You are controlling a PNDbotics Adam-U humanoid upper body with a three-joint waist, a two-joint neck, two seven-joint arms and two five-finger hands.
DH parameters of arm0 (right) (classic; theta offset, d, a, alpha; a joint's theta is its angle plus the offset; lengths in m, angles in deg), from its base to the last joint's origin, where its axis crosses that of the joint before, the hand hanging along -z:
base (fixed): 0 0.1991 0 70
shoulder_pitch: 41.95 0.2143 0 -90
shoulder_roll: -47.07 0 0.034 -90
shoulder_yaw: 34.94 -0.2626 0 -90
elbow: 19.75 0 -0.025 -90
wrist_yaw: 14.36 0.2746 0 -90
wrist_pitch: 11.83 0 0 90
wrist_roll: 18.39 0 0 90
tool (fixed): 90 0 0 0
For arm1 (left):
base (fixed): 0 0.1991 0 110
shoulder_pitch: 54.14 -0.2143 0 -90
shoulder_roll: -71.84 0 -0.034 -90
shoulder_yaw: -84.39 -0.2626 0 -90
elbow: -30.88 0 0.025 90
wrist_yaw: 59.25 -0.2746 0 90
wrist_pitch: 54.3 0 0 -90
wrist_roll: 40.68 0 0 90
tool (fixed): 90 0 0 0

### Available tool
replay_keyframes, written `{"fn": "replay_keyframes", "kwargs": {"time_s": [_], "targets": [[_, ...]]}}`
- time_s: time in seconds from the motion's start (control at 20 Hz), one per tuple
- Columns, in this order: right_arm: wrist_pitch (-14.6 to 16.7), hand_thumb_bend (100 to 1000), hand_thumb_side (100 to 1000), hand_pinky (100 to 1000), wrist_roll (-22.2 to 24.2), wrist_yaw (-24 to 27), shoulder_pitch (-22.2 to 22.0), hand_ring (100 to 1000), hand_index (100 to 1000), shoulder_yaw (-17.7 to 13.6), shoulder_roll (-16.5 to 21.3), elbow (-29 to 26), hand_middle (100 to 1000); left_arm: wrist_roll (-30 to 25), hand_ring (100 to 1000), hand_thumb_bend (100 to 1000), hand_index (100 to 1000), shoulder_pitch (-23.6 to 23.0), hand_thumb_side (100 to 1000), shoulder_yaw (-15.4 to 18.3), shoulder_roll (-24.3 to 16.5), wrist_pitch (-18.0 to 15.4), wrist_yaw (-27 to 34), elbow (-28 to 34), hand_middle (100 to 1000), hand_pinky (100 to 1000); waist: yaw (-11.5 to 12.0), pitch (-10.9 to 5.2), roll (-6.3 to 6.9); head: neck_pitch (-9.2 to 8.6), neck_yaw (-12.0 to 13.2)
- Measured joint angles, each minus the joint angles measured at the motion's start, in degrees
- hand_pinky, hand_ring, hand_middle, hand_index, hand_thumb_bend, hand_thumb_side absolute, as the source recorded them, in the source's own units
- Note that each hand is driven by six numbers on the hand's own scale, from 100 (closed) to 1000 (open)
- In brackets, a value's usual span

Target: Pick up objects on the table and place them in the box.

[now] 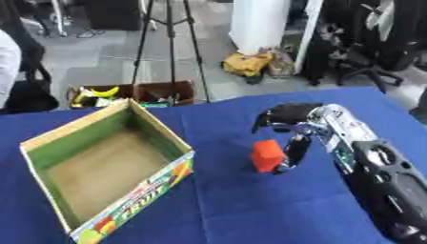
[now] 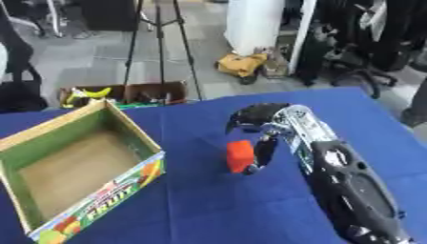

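A small red block is on the blue table, right of the box. My right hand reaches in from the lower right and is open at the block, its thumb against the block's right side and curled fingers over the top. The open cardboard box with a green inner wall and fruit print stands at the left; its inside shows bare brown bottom. My left hand shows in neither view.
Beyond the table's far edge stand a tripod, brown bins with a banana and a yellow bag on the floor. A person's sleeve shows at the far left edge.
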Motion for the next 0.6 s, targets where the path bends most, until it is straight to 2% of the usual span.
{"fn": "replay_keyframes", "kwargs": {"time_s": [0.6], "targets": [[0.0,600,344,833,0.0,-0.5,0.0,909,877,0.0,-0.5,1.0,801,-0.1,600,393,903,0.0,813,0.0,0.5,-0.1,0.0,0.0,651,379,0.2,0.36,0.16,-0.47,-0.4]]}}
